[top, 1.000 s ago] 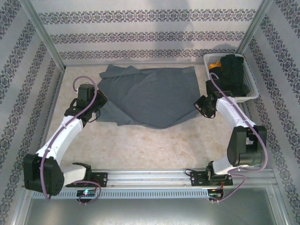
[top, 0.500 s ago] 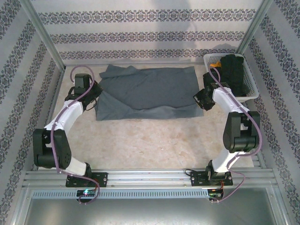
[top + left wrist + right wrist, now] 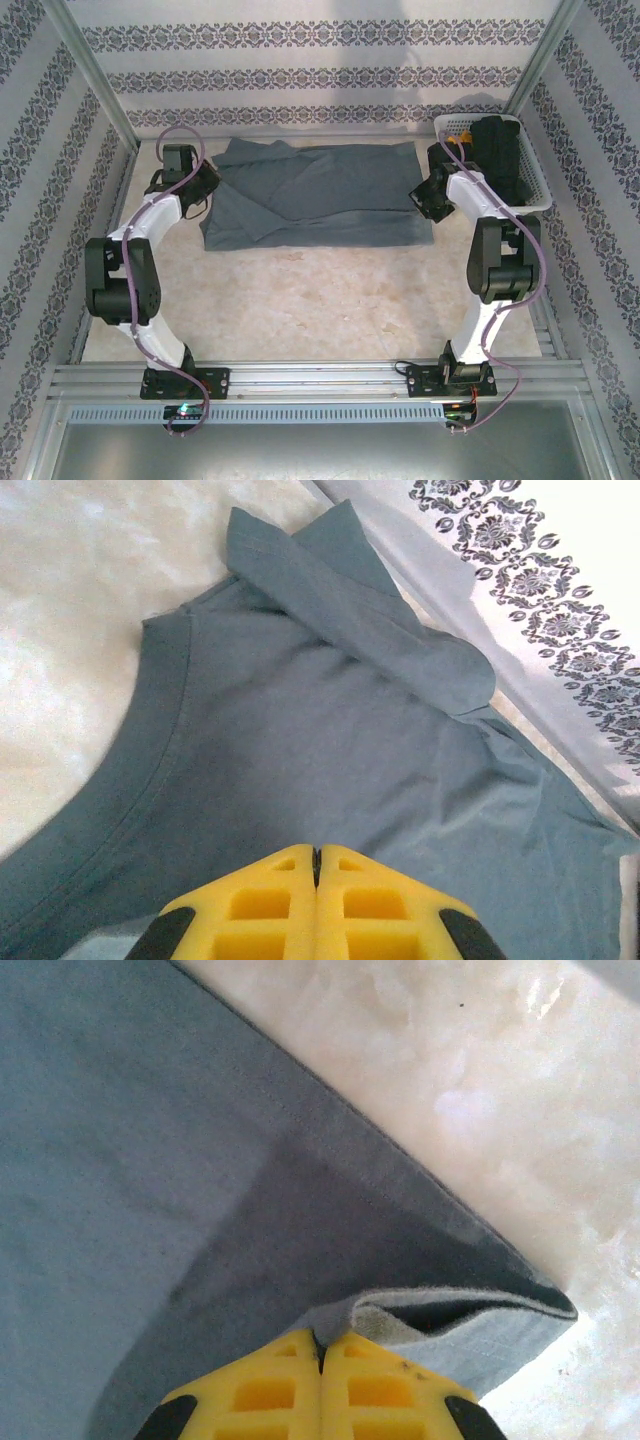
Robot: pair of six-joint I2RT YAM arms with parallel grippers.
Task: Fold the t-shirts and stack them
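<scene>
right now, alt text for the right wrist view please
The right gripper, shut, pinches the edge of a blue-grey t-shirt at bottom centre, with a small fold raised. The shirt covers the left; pale marbled table shows at upper right.

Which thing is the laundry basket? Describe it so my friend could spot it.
Go to the far right corner of the table, by the patterned wall. The basket sits right of the spread blue-grey t-shirt. It alone is white and latticed, with dark things piled inside.
</scene>
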